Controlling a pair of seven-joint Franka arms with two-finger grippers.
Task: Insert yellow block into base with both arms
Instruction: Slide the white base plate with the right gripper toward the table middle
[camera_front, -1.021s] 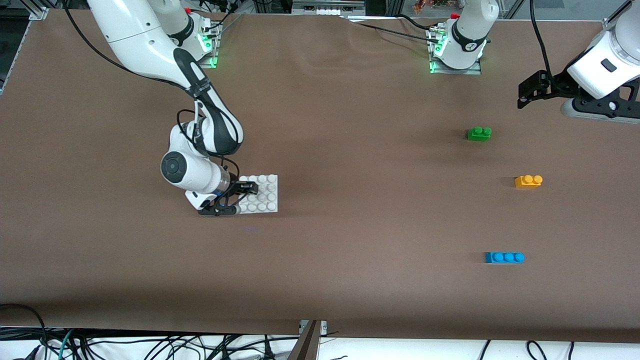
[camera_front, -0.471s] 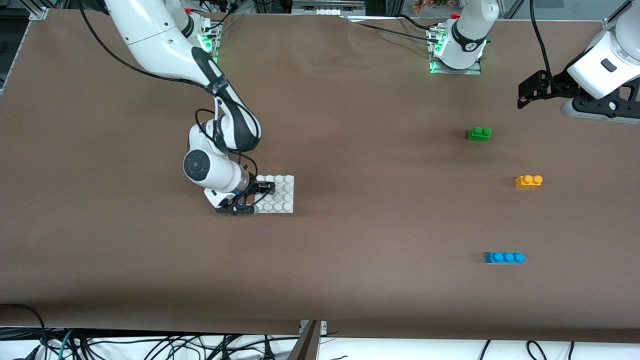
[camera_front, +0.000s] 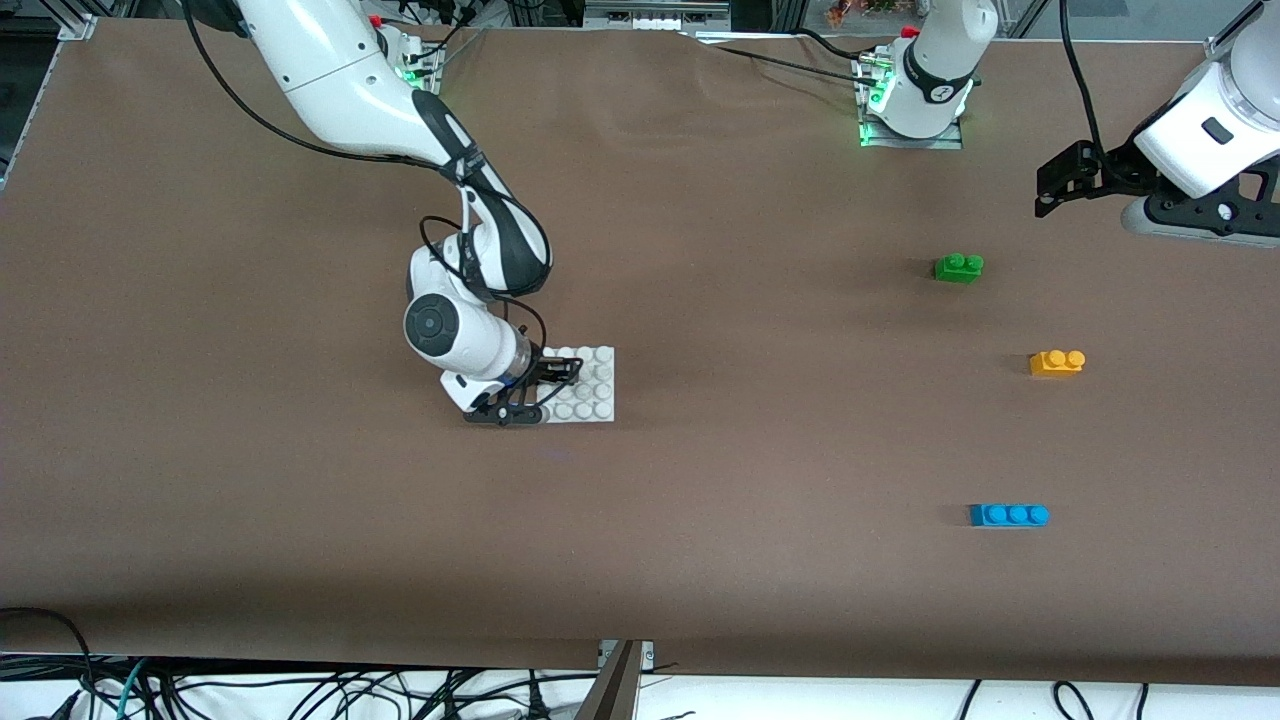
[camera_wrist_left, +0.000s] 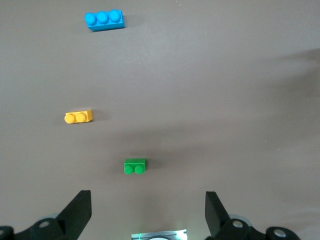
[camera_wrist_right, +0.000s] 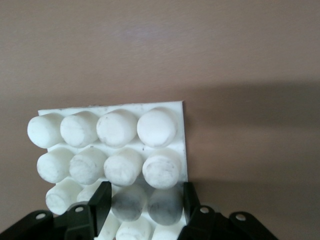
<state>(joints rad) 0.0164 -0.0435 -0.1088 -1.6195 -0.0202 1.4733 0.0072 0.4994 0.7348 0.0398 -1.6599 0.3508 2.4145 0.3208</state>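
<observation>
The white studded base (camera_front: 592, 385) is near the middle of the table, and my right gripper (camera_front: 545, 392) is shut on the edge of it that faces the right arm's end. In the right wrist view the black fingers (camera_wrist_right: 102, 197) clamp two studs of the base (camera_wrist_right: 120, 145). The yellow block (camera_front: 1057, 362) lies on the table toward the left arm's end, also visible in the left wrist view (camera_wrist_left: 78, 117). My left gripper (camera_front: 1062, 180) waits open and empty above that end of the table, its wide-apart fingers (camera_wrist_left: 80, 205) framing bare table.
A green two-stud brick (camera_front: 958, 267) lies farther from the front camera than the yellow block. A blue three-stud brick (camera_front: 1009, 515) lies nearer. Both show in the left wrist view, green brick (camera_wrist_left: 135, 166) and blue brick (camera_wrist_left: 104, 20). Brown table stretches between base and bricks.
My right gripper has moved toward the left arm's end of the table with the base in its grip. The left arm and the three bricks have not moved.
</observation>
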